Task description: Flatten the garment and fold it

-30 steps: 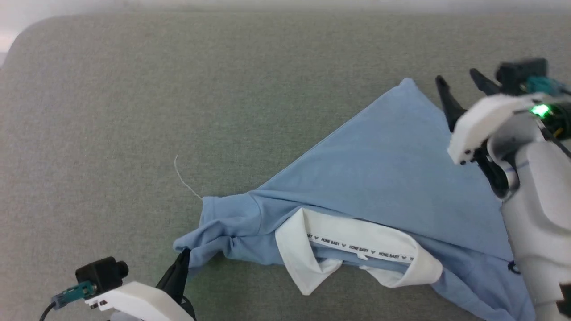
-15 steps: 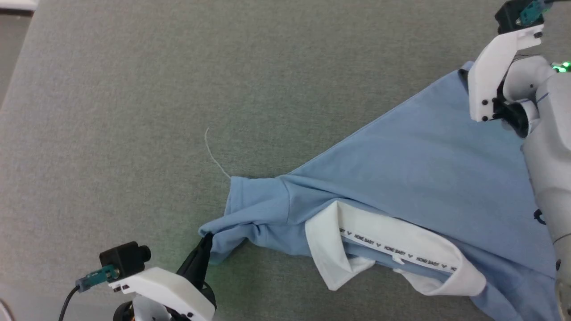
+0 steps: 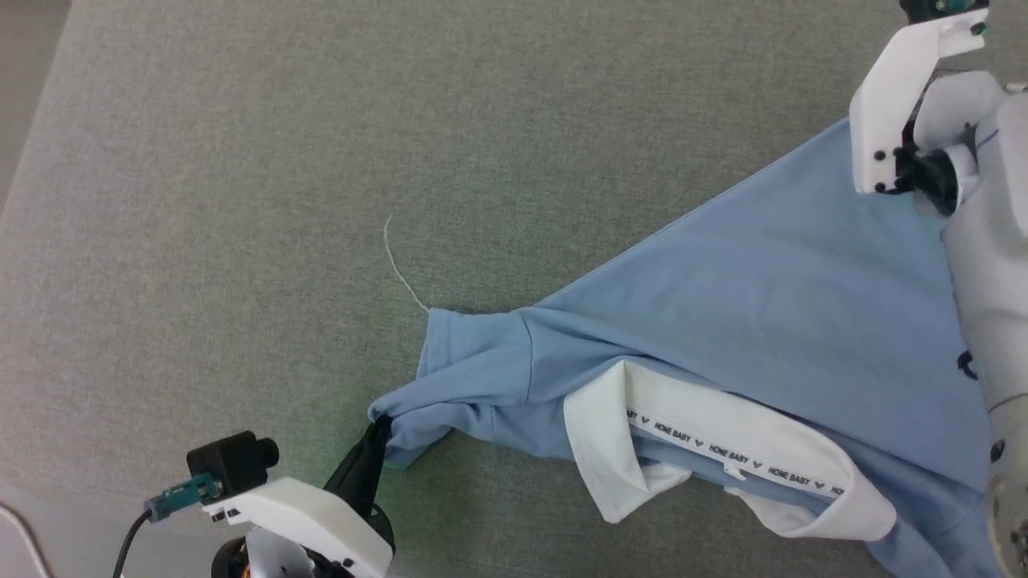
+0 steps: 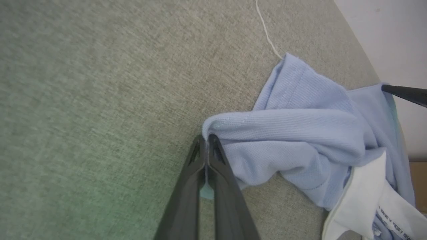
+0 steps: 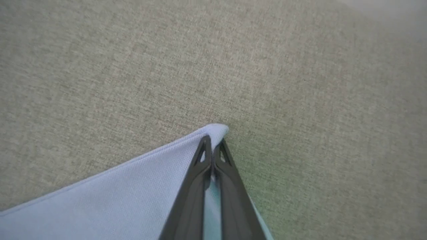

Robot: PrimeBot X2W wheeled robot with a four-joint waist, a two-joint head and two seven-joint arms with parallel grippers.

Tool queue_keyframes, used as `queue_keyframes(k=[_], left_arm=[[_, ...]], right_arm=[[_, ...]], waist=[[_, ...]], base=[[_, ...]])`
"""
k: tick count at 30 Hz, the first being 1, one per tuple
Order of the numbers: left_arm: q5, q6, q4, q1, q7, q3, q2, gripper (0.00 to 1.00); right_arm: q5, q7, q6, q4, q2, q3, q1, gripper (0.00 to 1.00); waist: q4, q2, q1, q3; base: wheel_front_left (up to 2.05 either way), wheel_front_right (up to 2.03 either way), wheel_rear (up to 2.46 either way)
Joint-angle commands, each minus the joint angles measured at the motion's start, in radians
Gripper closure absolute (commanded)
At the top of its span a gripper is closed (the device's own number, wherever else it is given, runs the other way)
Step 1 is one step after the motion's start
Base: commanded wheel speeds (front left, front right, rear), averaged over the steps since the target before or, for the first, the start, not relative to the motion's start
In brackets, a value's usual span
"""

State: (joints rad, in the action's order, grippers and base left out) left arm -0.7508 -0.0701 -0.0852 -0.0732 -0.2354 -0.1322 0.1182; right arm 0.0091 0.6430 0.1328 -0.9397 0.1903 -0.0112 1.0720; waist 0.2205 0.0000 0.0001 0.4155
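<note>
The garment (image 3: pixel 723 313) is a light blue polo shirt lying rumpled on the grey-green cloth surface, its white collar (image 3: pixel 707 449) turned up toward me. My left gripper (image 3: pixel 377 429) is shut on a bunched blue fold at the shirt's left end, near the sleeve (image 4: pixel 267 133); its closed fingers (image 4: pixel 208 156) pinch the fabric. My right gripper (image 5: pixel 212 141) is shut on the shirt's far pointed corner (image 5: pixel 217 129) at the upper right; in the head view the white wrist housing (image 3: pixel 899 96) hides those fingers.
The grey-green cloth surface (image 3: pixel 321 160) spreads wide to the left and behind the shirt. A loose pale thread (image 3: pixel 401 265) lies on it just beyond the sleeve. The surface's edge shows at the far left (image 3: pixel 24 144).
The right gripper has reached the shirt's far corner and closed on it; one second ago its fingers stood open beside that corner. The head camera has shifted. The left grip is unchanged.
</note>
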Motion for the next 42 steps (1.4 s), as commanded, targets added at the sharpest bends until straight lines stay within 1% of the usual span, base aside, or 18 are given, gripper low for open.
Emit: queue_keyframes(k=[1,5,8,11,13,14,19,24,27,30,34,36,39,42], left_arm=[[-0.007,0.003,0.009,0.01,0.004,0.0,0.0,1.0],[-0.007,-0.004,0.007,-0.005,0.002,0.011,0.012,1.0],[-0.008,-0.012,-0.004,-0.026,0.002,0.022,0.022,1.0],[-0.007,-0.021,-0.023,-0.052,0.006,0.037,0.033,1.0],[-0.002,-0.028,-0.038,-0.065,0.015,0.049,0.041,1.0],[-0.002,-0.028,-0.038,-0.065,0.015,0.049,0.041,1.0],[0.019,-0.042,-0.075,-0.072,0.051,0.077,0.056,1.0],[0.052,-0.04,-0.108,-0.041,0.084,0.094,0.083,1.0],[0.077,-0.032,-0.132,0.008,0.087,0.1,0.115,1.0],[0.105,-0.017,-0.16,0.094,0.074,0.097,0.158,1.0],[0.112,0.005,-0.189,0.248,0.041,0.089,0.194,1.0],[0.103,0.014,-0.193,0.332,0.02,0.082,0.201,1.0],[0.075,0.025,-0.182,0.461,-0.012,0.077,0.201,1.0],[0.063,0.032,-0.148,0.591,-0.042,0.071,0.208,1.0]], right_arm=[[0.001,-0.049,-0.002,0.017,-0.003,0.0,-0.034,1.0],[0.048,-0.235,-0.002,0.087,-0.018,-0.013,-0.116,1.0],[0.096,-0.368,-0.002,0.149,-0.016,-0.029,-0.199,1.0],[0.144,-0.472,-0.002,0.22,-0.011,-0.044,-0.292,1.0],[0.173,-0.525,-0.002,0.274,-0.004,-0.038,-0.354,1.0],[0.173,-0.525,-0.002,0.274,-0.004,-0.038,-0.354,1.0],[0.201,-0.605,-0.002,0.429,0.014,-0.002,-0.506,1.0],[0.215,-0.603,-0.002,0.594,0.01,0.065,-0.651,1.0],[0.207,-0.56,-0.002,0.698,0.015,0.104,-0.712,1.0],[0.197,-0.504,-0.002,0.805,0.031,0.136,-0.739,1.0],[0.179,-0.412,-0.002,0.943,0.061,0.152,-0.733,1.0],[0.175,-0.367,-0.002,0.997,0.081,0.153,-0.714,1.0],[0.173,-0.305,-0.002,1.054,0.118,0.139,-0.664,1.0],[0.179,-0.245,-0.002,1.077,0.156,0.119,-0.592,1.0]], waist=[[-0.015,0.0,-0.0001,-0.024],[-0.04,0.0,-0.0001,-0.074],[-0.063,0.0,-0.0001,-0.118],[-0.094,0.0,-0.0001,-0.162],[-0.114,0.0,-0.0001,-0.186],[-0.114,0.0,-0.0001,-0.186],[-0.16,0.0,-0.0001,-0.237],[-0.195,0.0,-0.0001,-0.275],[-0.211,0.0,-0.0001,-0.291],[-0.219,0.0,-0.0001,-0.303],[-0.229,0.0,-0.0001,-0.311],[-0.232,0.0,-0.0001,-0.31],[-0.24,0.0,-0.0001,-0.302],[-0.249,0.0,-0.0001,-0.279]], base=[[0.0,0.0,0.0],[0.0,0.0,0.0],[0.0,0.0,0.0],[0.0,0.0,0.0],[0.0,0.0,0.0],[0.0,0.0,0.0],[0.0,0.0,0.0],[0.0,0.0,0.0],[0.0,0.0,0.0],[0.0,0.0,0.0],[0.0,0.0,0.0],[0.0,0.0,0.0],[0.0,0.0,0.0],[0.0,0.0,0.0]])
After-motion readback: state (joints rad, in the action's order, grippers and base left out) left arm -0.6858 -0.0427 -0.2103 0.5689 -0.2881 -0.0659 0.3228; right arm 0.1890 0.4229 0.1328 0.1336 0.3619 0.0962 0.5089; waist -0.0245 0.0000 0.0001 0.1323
